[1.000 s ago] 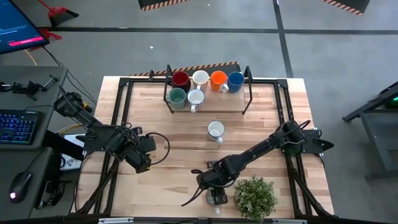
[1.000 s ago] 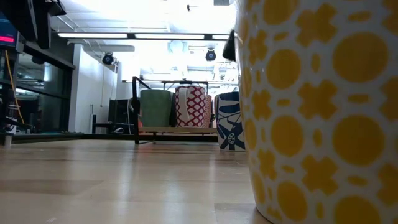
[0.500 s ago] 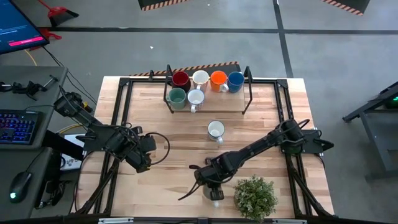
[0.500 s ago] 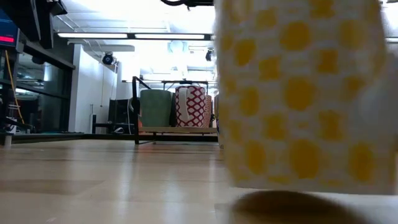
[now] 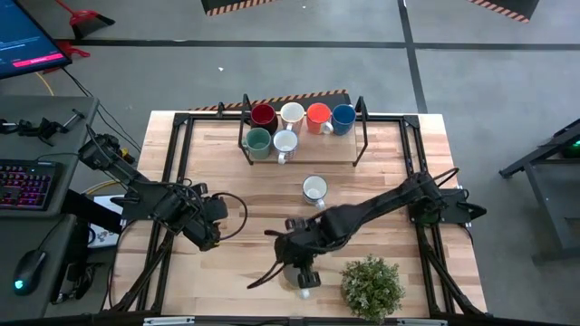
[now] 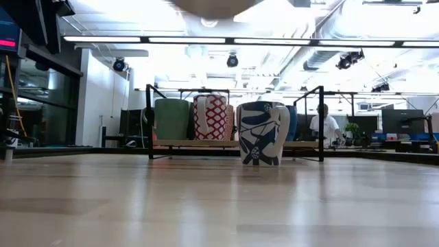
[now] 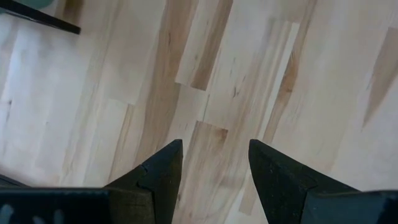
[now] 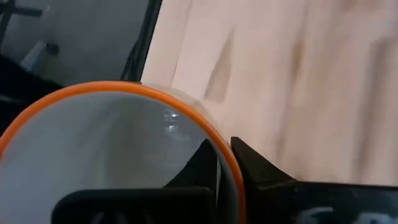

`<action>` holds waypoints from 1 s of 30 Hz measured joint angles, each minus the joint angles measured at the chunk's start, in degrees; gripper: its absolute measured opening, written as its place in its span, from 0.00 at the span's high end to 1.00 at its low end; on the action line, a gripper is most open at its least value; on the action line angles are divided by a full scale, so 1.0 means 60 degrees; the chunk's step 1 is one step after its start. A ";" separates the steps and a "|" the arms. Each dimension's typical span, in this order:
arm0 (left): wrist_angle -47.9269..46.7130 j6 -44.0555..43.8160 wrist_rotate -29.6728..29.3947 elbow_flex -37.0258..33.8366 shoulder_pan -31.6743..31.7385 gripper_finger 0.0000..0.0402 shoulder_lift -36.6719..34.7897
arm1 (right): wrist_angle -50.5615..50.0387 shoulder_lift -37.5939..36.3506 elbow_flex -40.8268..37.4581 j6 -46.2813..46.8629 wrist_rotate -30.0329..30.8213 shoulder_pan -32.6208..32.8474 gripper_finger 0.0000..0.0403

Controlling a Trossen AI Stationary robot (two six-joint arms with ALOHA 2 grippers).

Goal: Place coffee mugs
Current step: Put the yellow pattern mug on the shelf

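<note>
My right gripper (image 5: 299, 265) is shut on a white mug with an orange rim (image 8: 118, 155), near the table's front edge and left of the potted plant. In the low view only the mug's underside (image 6: 209, 5) shows, at the top edge. Six mugs stand in the rack (image 5: 304, 161) at the far side: dark red (image 5: 263, 115), white (image 5: 292, 113), orange (image 5: 318, 115), blue (image 5: 343, 115), teal (image 5: 257, 140), white (image 5: 285, 141). One more white mug (image 5: 314, 188) stands upright on the table mid-way. My left gripper (image 7: 214, 155) hangs open over bare wood at the left. My right gripper holds the mug by its wall at the orange rim (image 8: 227, 155), one finger (image 8: 205, 167) inside the mug and the other (image 8: 258, 171) outside. The fingers come slanting down from above. The mug is lifted clear of the table, mouth up.
A green potted plant (image 5: 372, 285) stands at the front right, close beside the held mug. Black frame rails (image 5: 177, 172) run along the table's left and right sides. Bare wood lies between the rack and the front edge.
My right gripper has shut on the mug's rim and risen, drifting a little toward the table's left. The mug, which stood on the table right before the low camera, is now lifted clear, and only its underside shows there.
</note>
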 joint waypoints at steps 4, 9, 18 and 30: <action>0.0000 -0.0001 -0.0259 0.0000 0.0001 0.57 -0.0002 | -0.1725 -0.0019 0.1830 -0.0400 0.1101 -0.0273 1.00; 0.0003 -0.0001 -0.0357 0.0000 0.0001 0.57 -0.0001 | -0.2954 -0.0557 0.2468 -0.0545 0.2628 -0.1016 1.00; 0.0062 -0.0007 -0.0379 0.0002 0.0001 0.57 0.0001 | -0.3785 -0.1512 0.2102 -0.1149 0.3751 -0.3407 1.00; 0.0076 -0.0008 -0.0403 0.0004 0.0005 0.57 0.0001 | -0.4651 -0.1524 0.2091 -0.1095 0.3000 -0.6671 1.00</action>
